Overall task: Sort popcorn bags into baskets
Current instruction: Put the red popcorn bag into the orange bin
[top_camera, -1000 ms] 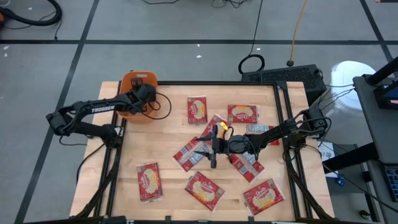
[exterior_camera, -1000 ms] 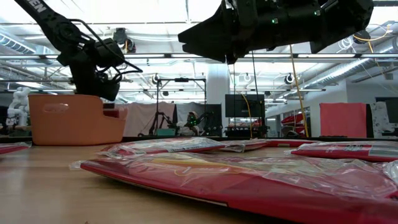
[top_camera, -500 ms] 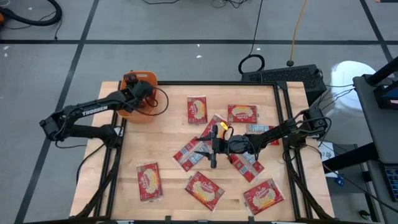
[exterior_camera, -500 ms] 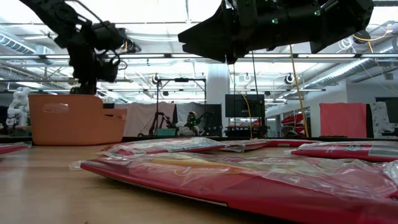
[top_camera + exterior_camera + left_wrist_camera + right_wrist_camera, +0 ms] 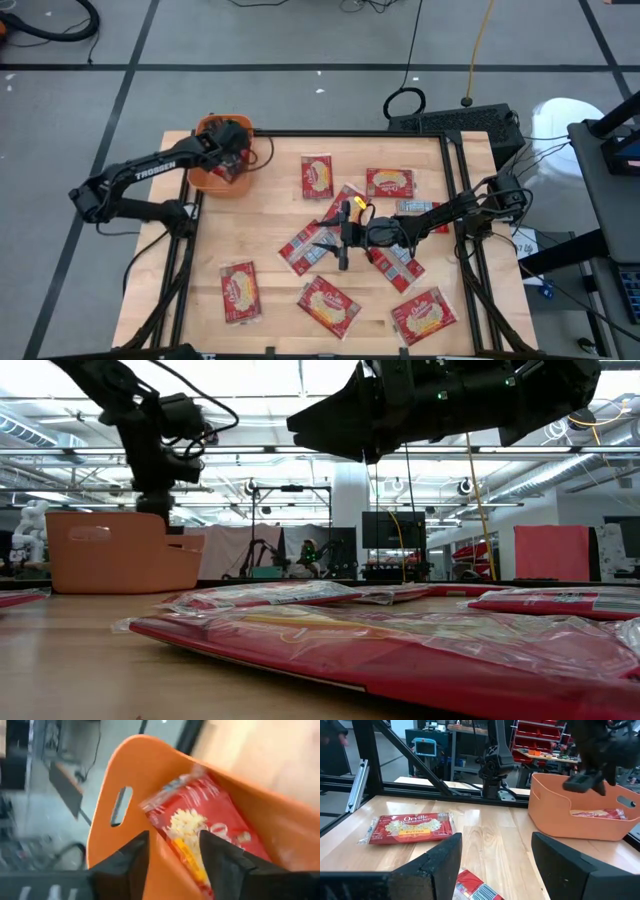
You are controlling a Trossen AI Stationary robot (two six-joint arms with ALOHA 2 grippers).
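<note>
With one popcorn bag (image 5: 200, 820) lying in the orange basket (image 5: 205, 170) under the parted, empty left end effector (image 5: 172, 857), the counter's loose bags (image 5: 325, 305) look light, slippery, best pinched by an edge; the right end effector (image 5: 495, 865) waits open mid-counter.

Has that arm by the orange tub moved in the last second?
Yes. The left gripper has risen a little and turned while over the orange basket, above a popcorn bag inside.

Bare wood between basket (image 5: 203, 176) and packets (image 5: 317, 176); centre cluttered.
</note>
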